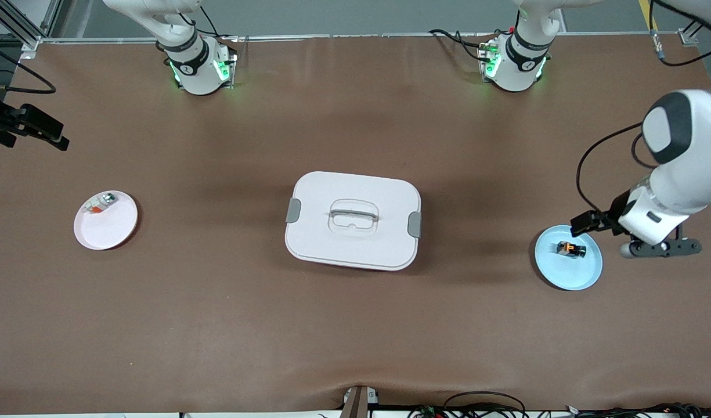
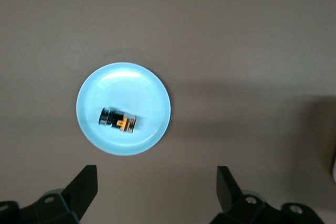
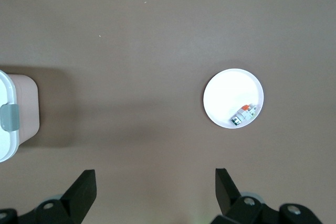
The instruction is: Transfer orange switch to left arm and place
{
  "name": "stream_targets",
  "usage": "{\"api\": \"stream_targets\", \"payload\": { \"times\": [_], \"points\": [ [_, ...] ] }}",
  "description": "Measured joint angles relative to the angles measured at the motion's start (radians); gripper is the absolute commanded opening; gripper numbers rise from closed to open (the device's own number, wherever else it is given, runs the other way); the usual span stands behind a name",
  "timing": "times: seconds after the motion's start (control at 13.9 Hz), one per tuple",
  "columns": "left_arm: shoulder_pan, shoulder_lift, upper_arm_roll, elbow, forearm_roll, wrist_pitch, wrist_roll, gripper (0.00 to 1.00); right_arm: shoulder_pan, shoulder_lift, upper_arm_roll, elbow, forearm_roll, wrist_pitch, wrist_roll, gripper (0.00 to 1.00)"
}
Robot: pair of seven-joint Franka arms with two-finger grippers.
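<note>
The orange switch [image 1: 571, 249] [image 2: 118, 120], a tiny black cylinder with an orange band, lies on its side on a light blue plate [image 1: 570, 274] [image 2: 124, 82] at the left arm's end of the table. My left gripper [image 1: 660, 248] [image 2: 156, 177] hangs over the bare table just beside that plate, open and empty. The white box [image 1: 353, 219] [image 3: 10, 114] with grey latches stands mid-table. My right gripper [image 1: 36, 130] [image 3: 155, 178] hangs high over the right arm's end of the table, open and empty.
A pink plate [image 1: 108, 229] [image 3: 226, 90] at the right arm's end holds a small silver-and-clear part [image 1: 100, 204] [image 3: 244, 114] with a red-orange bit. Brown tabletop lies between the plates and the box. Cables run along the table's edges.
</note>
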Motion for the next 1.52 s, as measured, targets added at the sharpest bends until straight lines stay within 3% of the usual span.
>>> {"api": "stream_targets", "payload": {
  "times": [0.43,0.87,1.52],
  "points": [
    [0.001,-0.156,0.003,0.021,0.008,-0.124,0.003,1.0,-0.012,0.0,-0.003,0.001,0.0,0.006,0.0,1.0],
    [-0.01,-0.159,-0.021,0.108,0.008,-0.189,0.002,1.0,-0.008,0.0,0.011,0.001,0.004,-0.005,0.007,1.0],
    [0.002,-0.121,-0.02,0.119,0.009,-0.194,-0.015,1.0,-0.008,-0.001,0.01,-0.004,0.017,-0.009,0.014,1.0]
  ]
}}
